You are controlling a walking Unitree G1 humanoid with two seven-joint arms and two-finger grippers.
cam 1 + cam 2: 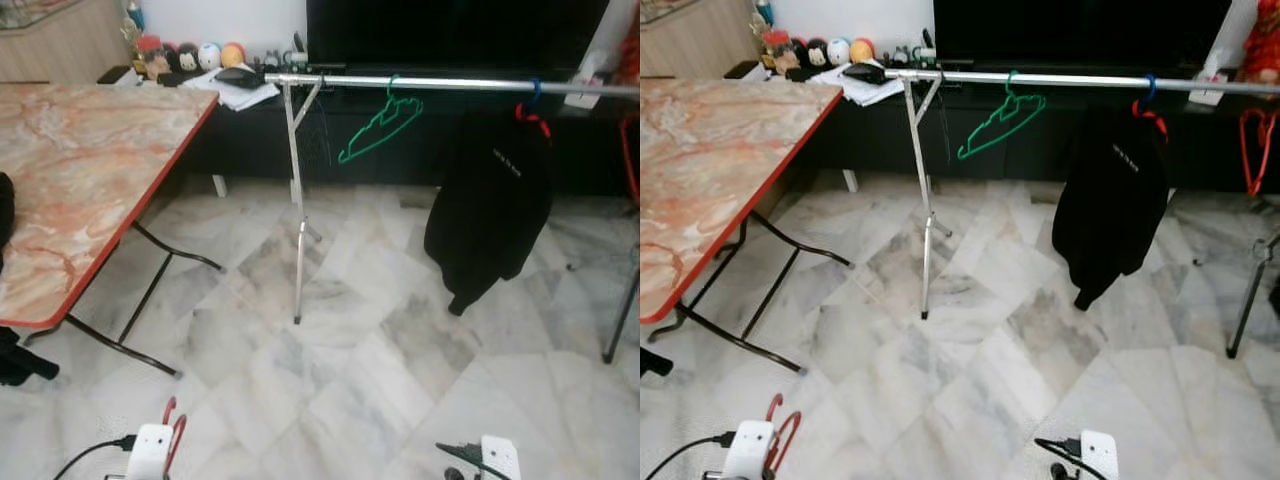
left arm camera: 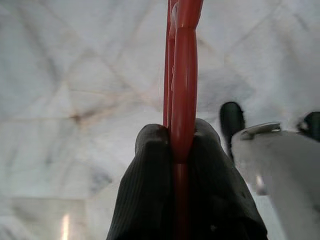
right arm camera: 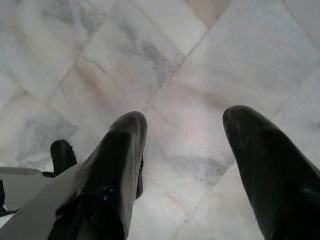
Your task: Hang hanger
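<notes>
Nearest the camera, at seven o'clock in the head views, the left gripper (image 2: 176, 150) is pinching a thin red plastic hanger (image 2: 182, 75) between its two black fingers, which are pressing tight on either side of the hanger's bar in the left wrist view. From the head camera only the hanger's red hook is showing, curling up beside the white wrist housing. At five o'clock the right gripper (image 3: 185, 130) is hanging low with its fingers spread wide and holding nothing; its wrist view is looking straight down between them at the floor.

The white and grey marble-tiled floor (image 1: 380, 400) is spreading across the room. At nine o'clock a folding table with a pink marbled top and red edge (image 1: 90, 170) is standing on thin black legs.

Farther off, from twelve to two o'clock, a silver metal clothes rail (image 1: 450, 85) is running across on a slim silver leg. An empty green plastic hanger (image 1: 380, 125) is dangling from it near twelve o'clock, and a black hooded garment (image 1: 490, 210) is hanging on a red hanger at one o'clock. The right eye view is also catching another red hanger (image 1: 1252, 150) on the rail at two o'clock.

Behind the rail a dark low cabinet (image 1: 250, 140) is carrying papers and small round toys (image 1: 200, 55).
</notes>
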